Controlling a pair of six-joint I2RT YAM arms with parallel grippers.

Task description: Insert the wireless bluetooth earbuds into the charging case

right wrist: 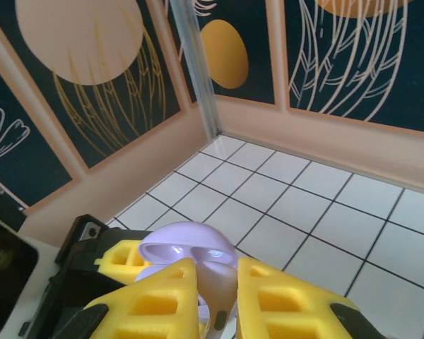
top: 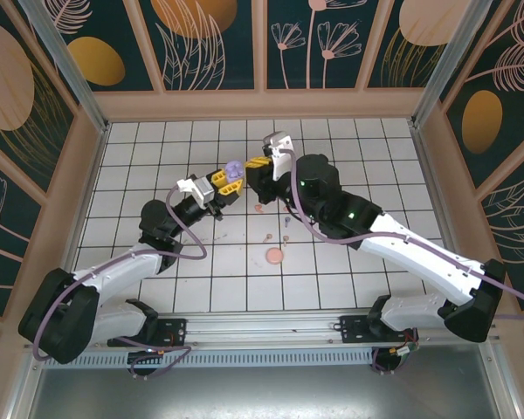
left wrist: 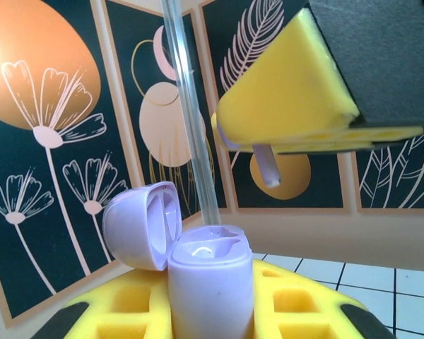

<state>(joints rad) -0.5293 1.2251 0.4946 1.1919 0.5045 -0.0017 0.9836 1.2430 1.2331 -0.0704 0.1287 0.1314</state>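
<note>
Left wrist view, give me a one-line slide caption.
Left gripper holds the open lilac charging case upright; right gripper holds a purple earbud, stem down, above it.

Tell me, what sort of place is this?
Probably a small walled test booth for robots, not a home: a white tiled floor, painted flower panels around it, and a left arm and right arm bolted at its near edge.

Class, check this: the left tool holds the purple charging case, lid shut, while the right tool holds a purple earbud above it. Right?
No: the lid is open, tipped back, as the left wrist view shows. The left tool does hold the charging case, and the right tool holds a purple earbud above it.
</note>
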